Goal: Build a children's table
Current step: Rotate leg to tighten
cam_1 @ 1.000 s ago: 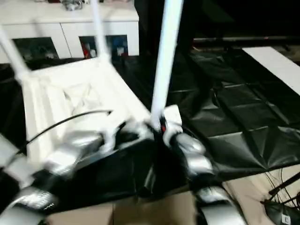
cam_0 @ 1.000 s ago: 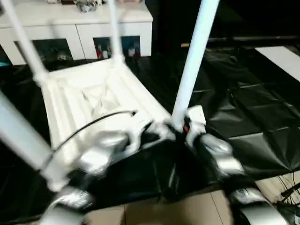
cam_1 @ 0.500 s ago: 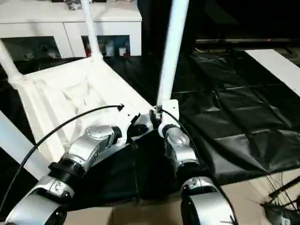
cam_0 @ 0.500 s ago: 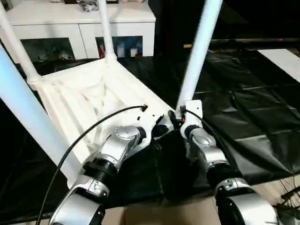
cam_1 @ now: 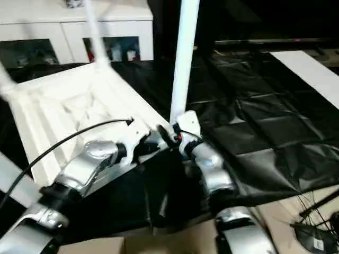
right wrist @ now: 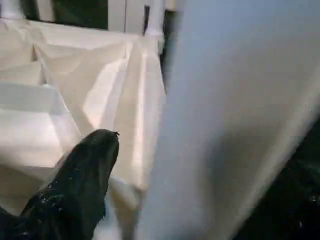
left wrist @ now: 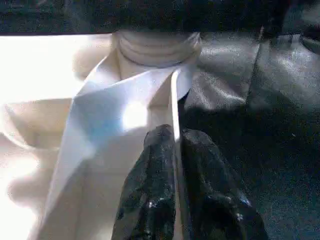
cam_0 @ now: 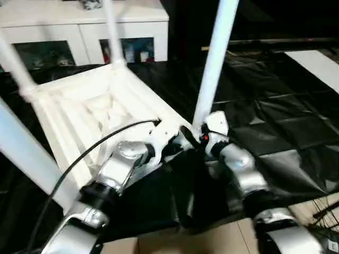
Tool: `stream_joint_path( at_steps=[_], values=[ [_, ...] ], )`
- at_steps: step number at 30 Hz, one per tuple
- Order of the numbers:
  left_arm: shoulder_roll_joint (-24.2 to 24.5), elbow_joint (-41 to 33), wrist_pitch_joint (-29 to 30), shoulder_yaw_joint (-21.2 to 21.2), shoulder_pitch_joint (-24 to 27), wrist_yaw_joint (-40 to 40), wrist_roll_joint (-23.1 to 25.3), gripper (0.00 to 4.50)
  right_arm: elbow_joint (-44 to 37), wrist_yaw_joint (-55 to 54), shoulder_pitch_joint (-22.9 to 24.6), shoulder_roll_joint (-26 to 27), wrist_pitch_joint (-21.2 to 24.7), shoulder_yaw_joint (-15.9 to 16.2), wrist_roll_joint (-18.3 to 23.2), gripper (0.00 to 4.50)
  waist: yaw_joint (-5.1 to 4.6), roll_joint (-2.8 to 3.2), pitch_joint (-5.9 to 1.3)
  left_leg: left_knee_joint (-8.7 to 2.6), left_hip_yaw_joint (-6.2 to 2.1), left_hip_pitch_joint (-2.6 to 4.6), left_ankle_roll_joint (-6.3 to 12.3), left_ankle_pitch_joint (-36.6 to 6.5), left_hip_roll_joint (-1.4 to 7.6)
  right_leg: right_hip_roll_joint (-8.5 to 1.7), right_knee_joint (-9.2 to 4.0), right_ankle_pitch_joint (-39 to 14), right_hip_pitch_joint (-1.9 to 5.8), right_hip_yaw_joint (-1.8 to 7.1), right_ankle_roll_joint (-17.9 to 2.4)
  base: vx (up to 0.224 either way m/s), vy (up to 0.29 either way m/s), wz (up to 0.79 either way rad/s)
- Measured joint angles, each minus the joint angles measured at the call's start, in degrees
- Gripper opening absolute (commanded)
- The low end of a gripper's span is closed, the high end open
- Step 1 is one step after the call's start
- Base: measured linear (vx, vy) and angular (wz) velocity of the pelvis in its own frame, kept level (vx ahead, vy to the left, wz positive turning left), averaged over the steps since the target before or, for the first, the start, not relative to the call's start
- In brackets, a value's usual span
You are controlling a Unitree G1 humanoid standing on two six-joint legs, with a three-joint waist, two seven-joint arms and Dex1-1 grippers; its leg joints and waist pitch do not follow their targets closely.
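Note:
The children's table lies upside down on black sheeting, its ribbed white top (cam_0: 90, 111) facing up. White legs stand in its corner sockets: one at the near right corner (cam_0: 214, 58), one at the far corner (cam_0: 112, 32), one on the left (cam_0: 13, 63) and one nearest me on the left (cam_0: 26, 153). My left gripper (left wrist: 175, 145) is shut on the top's thin rim just beside the near right socket (left wrist: 157, 47). My right gripper (cam_0: 207, 138) sits at the foot of that near right leg (right wrist: 225, 125). One black finger (right wrist: 85, 175) stands off the leg with a gap; the other finger is hidden.
A white cabinet (cam_0: 85, 26) with glass doors stands behind the table. Crinkled black sheeting (cam_0: 275, 106) covers the work table, with a white panel (cam_0: 318, 63) at the far right. A black cable (cam_0: 100, 145) loops over my left forearm. Brown floor (cam_0: 175, 246) shows at the near edge.
The head view has swung and tilted. Both grippers stay at the table's near right corner, the left on the rim and the right at the leg's foot.

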Motion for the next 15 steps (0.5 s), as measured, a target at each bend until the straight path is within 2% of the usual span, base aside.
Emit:
stream_joint_path(
  at_steps=[7,9,13,14,15],
  values=[
    [0.6,-0.95,2.37,0.55,0.29,0.63,0.02,0.94,-0.69,3.02,0.84,-2.25,-0.49,-0.73,0.87,3.86,-0.54,0.07,-0.03,-0.03,0.03,0.17,-0.01,0.0,-0.01,0.01,0.06,0.0,0.06,0.07,0.02,0.0,0.0,0.0],
    [0.73,-1.54,3.07,0.56,0.36,0.36,0.0,0.61,-0.95,3.72,0.91,-2.37,-0.48,-0.88,0.95,3.86,-0.56,0.07,-0.03,-0.04,0.03,0.15,-0.01,0.0,0.0,0.02,0.05,-0.01,0.04,0.06,0.02,0.0,0.0,0.0],
    [1.16,-2.39,4.19,0.56,0.53,-1.15,-0.72,0.46,-1.33,7.04,0.95,-3.67,-0.17,-0.7,1.24,3.86,-0.55,0.07,-0.03,-0.07,0.03,0.05,0.01,-0.03,-0.01,0.02,-0.1,-0.01,0.03,0.05,0.02,0.0,0.0,0.0],
    [1.22,-2.53,4.26,0.55,0.57,-1.34,-0.78,0.18,-1.33,7.79,1.0,-3.94,0.09,-0.67,1.53,3.86,-0.55,0.07,-0.03,-0.08,0.03,0.04,0.02,-0.03,-0.01,0.02,-0.13,-0.01,0.03,0.04,0.02,0.0,0.0,0.0],
    [1.38,-2.82,4.34,0.42,0.71,-1.7,-0.97,0.13,-1.38,9.37,1.21,-4.39,0.33,-0.45,2.04,3.86,-0.55,0.08,-0.03,-0.12,0.03,0.04,0.02,-0.03,0.0,0.02,-0.18,-0.01,0.03,0.03,0.01,0.0,0.0,0.0]
  ],
)
